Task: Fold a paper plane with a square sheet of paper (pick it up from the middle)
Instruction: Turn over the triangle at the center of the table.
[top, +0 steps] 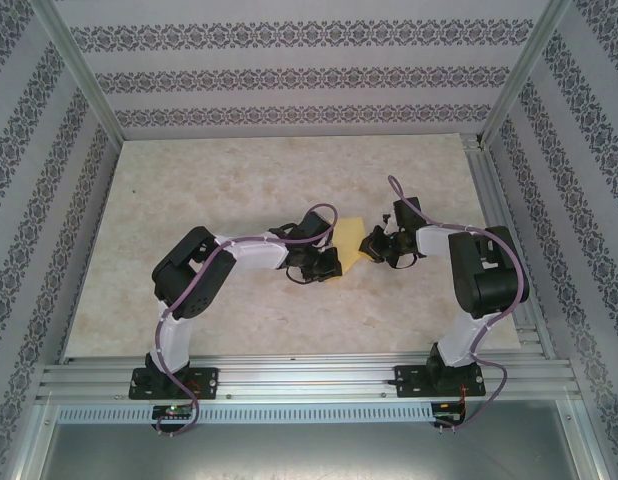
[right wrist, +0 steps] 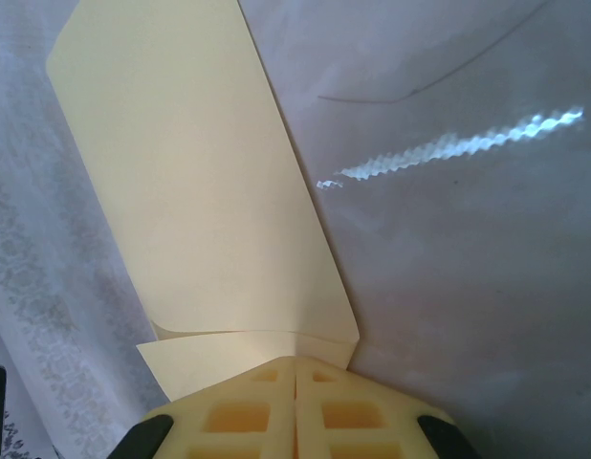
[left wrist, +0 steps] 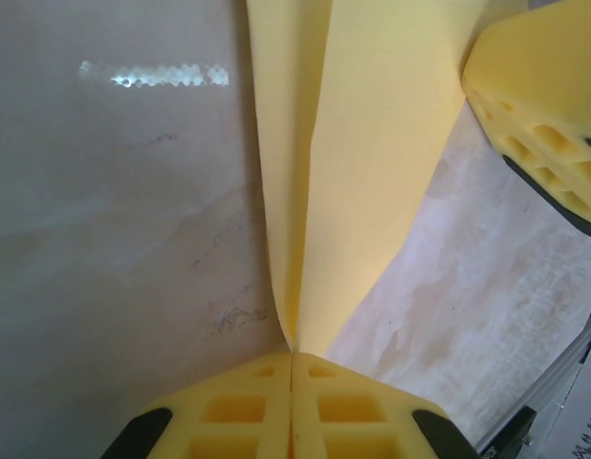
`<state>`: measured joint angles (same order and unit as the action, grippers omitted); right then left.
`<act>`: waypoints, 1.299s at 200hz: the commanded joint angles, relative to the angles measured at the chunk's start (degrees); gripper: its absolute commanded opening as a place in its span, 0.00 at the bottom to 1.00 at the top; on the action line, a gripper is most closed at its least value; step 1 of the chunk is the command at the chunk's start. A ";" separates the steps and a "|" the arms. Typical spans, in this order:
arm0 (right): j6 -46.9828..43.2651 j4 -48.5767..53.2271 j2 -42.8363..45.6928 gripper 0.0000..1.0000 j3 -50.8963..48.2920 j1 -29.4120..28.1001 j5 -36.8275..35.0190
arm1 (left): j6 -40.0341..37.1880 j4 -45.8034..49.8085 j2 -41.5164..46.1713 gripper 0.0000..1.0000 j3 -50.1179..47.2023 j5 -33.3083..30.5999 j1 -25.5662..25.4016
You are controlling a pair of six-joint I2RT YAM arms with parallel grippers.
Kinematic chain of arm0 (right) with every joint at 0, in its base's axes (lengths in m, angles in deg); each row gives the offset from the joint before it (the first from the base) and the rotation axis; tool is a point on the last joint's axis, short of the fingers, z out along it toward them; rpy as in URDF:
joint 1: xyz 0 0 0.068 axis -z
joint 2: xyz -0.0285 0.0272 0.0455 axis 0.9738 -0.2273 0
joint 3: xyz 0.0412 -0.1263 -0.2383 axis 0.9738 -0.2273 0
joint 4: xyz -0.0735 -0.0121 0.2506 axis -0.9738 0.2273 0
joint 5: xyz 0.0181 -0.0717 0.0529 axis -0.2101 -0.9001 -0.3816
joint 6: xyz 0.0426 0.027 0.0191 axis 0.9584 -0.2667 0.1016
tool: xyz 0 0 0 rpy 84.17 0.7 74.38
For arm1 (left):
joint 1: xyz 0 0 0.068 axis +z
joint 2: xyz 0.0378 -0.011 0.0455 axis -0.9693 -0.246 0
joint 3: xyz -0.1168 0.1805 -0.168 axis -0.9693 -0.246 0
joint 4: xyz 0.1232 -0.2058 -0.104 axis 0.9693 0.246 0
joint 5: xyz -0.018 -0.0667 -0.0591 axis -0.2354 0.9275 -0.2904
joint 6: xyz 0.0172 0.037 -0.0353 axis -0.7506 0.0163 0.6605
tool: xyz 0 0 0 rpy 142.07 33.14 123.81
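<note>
The square sheet of paper (top: 351, 240) is pale yellow and lies on the marble table between the two arms, folded over into layers. In the left wrist view the sheet of paper (left wrist: 353, 143) extends in two creased layers from my left gripper (left wrist: 292, 356), whose yellow pads are shut on its lower edge. My right gripper (right wrist: 295, 361) is shut on the opposite edge, where a folded flap of the paper (right wrist: 200, 191) overlaps a lower layer. From above, the left gripper (top: 327, 262) and right gripper (top: 374, 245) face each other. Whether the folds make a paper plane cannot be told.
The right gripper's yellow fingers (left wrist: 539, 105) show at the upper right of the left wrist view. An aluminium rail (top: 309, 378) runs along the table's near edge. Patterned walls (top: 289, 70) and metal posts enclose the marble table (top: 209, 180).
</note>
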<state>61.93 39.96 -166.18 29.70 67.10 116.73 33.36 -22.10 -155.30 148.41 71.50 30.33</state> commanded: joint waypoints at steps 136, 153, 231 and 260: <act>-3.29 10.24 17.72 0.24 1.08 4.00 -1.30 | -16.40 20.83 8.45 0.00 5.05 -19.58 -1.26; -4.02 11.82 18.87 0.24 0.82 4.31 -2.29 | -19.56 27.37 9.82 0.00 6.67 -28.42 -2.81; -5.69 14.04 22.28 0.24 -1.90 6.58 -4.23 | -25.91 51.04 3.57 0.00 16.58 -61.71 -15.58; -6.38 14.73 24.29 0.25 -3.51 8.53 -4.34 | -26.91 53.38 -2.64 0.00 20.14 -63.47 -20.64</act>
<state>57.58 53.35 -144.31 27.80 73.92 113.76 8.95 24.33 -152.72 165.89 14.87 13.72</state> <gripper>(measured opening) 0.245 0.069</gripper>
